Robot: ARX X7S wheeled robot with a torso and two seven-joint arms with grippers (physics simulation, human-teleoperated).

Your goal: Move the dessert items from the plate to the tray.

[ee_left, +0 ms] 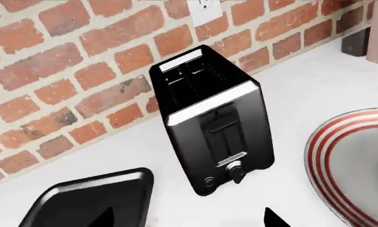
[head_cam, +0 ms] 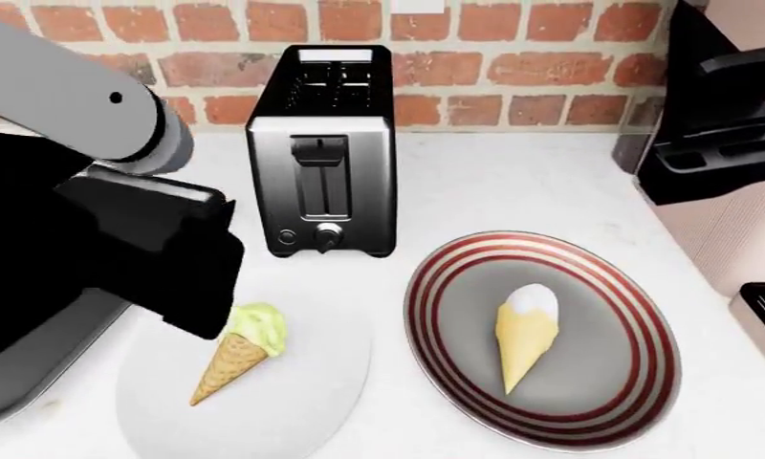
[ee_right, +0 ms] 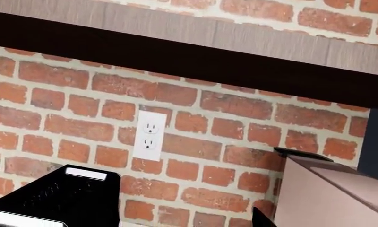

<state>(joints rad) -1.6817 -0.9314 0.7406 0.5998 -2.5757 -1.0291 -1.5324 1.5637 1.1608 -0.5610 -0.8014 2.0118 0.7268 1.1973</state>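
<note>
A brown waffle cone with a pale green scoop (head_cam: 245, 346) lies on a white round plate (head_cam: 318, 402). A pale yellow cone with a white top (head_cam: 526, 333) lies on a red-striped plate (head_cam: 638, 363). My left gripper (ee_left: 189, 222) is open and empty, with only its two fingertips showing, above the white counter between the black tray (ee_left: 88, 198) and the striped plate (ee_left: 340, 161). In the head view its black body (head_cam: 153, 253) hangs just above and left of the green cone, and the tray is partly hidden behind the arm. My right gripper (ee_right: 183, 222) is open, held high and facing the brick wall.
A black and silver toaster (head_cam: 325, 153) stands at the back against the brick wall, also in the left wrist view (ee_left: 214, 127). A pink and black appliance (head_cam: 727, 163) stands at the right. A wall outlet (ee_right: 149, 135) is above the toaster.
</note>
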